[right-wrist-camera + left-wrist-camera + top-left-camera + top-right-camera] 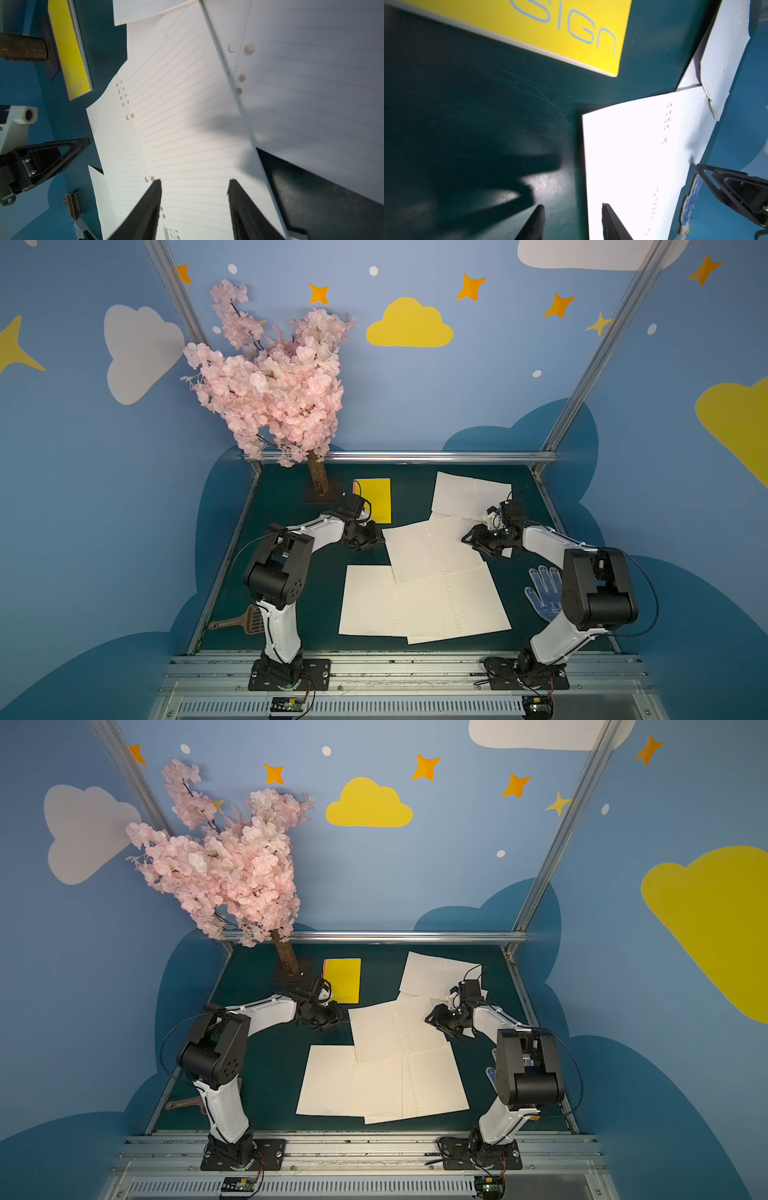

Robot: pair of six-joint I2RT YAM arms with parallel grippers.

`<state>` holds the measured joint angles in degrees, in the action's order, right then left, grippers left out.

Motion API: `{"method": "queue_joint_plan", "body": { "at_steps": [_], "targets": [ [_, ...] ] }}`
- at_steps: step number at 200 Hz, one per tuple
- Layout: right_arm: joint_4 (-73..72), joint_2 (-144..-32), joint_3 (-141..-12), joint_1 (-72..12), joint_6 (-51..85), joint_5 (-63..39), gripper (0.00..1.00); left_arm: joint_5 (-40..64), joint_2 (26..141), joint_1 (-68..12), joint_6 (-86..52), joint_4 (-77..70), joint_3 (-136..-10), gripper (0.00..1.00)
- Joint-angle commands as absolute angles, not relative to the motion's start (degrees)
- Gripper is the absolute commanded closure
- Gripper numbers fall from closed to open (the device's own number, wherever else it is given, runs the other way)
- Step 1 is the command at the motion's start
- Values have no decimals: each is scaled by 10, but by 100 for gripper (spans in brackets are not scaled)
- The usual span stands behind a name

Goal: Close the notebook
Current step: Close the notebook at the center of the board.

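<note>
Clock face laid over the table (291, 572) as seen in both top views, 12 at the far rail.

- The yellow notebook (374, 497) is lying flat at 11 o'clock, just beside the foot of the blossom tree (274, 385). Its cover is facing up and its page edges are stacked flush, so it is reading as shut.
- The left gripper (573, 207) is hanging low at 10 o'clock, near the notebook's near corner. Its jaws are standing part open and gripping nothing. One finger is over bare mat and the other over the edge of the lined pages (428, 549). It is likely placed there to grip the edge of those pages.
- The right gripper (194, 182) is hovering at 2 o'clock above those pages. Its jaws are parted and empty.
- More punched pages are lying loose from centre to 6 o'clock and at 1 o'clock. I cannot tell whether they are bound.
- A dotted glove (544, 593) is lying at 4 o'clock.

Judgement: the task is looking unfinished, and the left arm is still needing to handle the lined pages.
</note>
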<state>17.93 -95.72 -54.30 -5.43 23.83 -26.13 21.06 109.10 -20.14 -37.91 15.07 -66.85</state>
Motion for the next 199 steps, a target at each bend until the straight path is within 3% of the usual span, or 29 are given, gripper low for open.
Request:
{"method": "queue_joint_plan", "body": {
  "at_steps": [1, 199],
  "targets": [
    [196, -959, -548, -49, 228, -255, 45, 228, 1083, -205, -392, 132, -661, 53],
    [184, -972, -542, -37, 229, -268, 44, 257, 1129, -229, -411, 105, -667, 53]
  ]
}}
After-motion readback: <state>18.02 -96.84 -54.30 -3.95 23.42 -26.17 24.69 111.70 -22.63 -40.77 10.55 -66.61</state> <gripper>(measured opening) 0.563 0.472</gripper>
